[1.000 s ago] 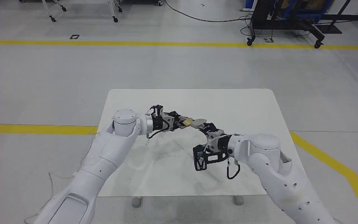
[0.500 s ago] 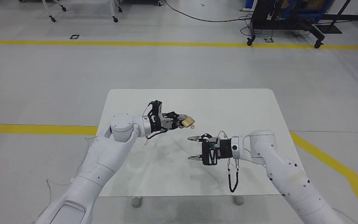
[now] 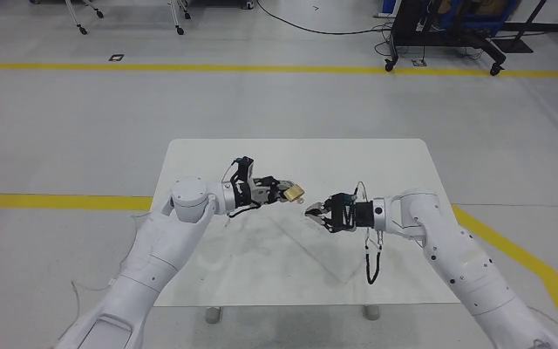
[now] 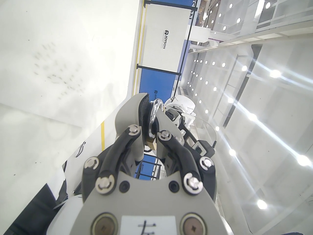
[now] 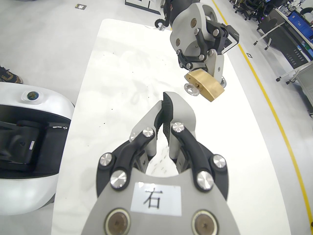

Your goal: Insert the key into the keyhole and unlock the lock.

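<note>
Near the middle of the white table point(image 3: 392, 157), a little to its left, the brass lock point(image 3: 295, 189) is being held clear of the tabletop by the left gripper point(image 3: 281, 189); that gripper's fingers are being kept clamped on the lock's silver shackle point(image 4: 154, 110), as is being shown in the left wrist view, with a sliver of the brass body being seen just beneath them; in the right wrist view the lock's body is being seen hanging tilted from those fingers above the table; the key point(image 5: 191, 89) is being carried in the lock, its round silver head being shown standing out at the keyhole end of the body; just to the right of the lock, and apart from it, the right gripper point(image 3: 314, 212) is being held above the table, pointed toward the lock; its fingers point(image 5: 178, 108) are being pressed together with nothing between them; neither the key nor the lock is being touched by it.
</note>
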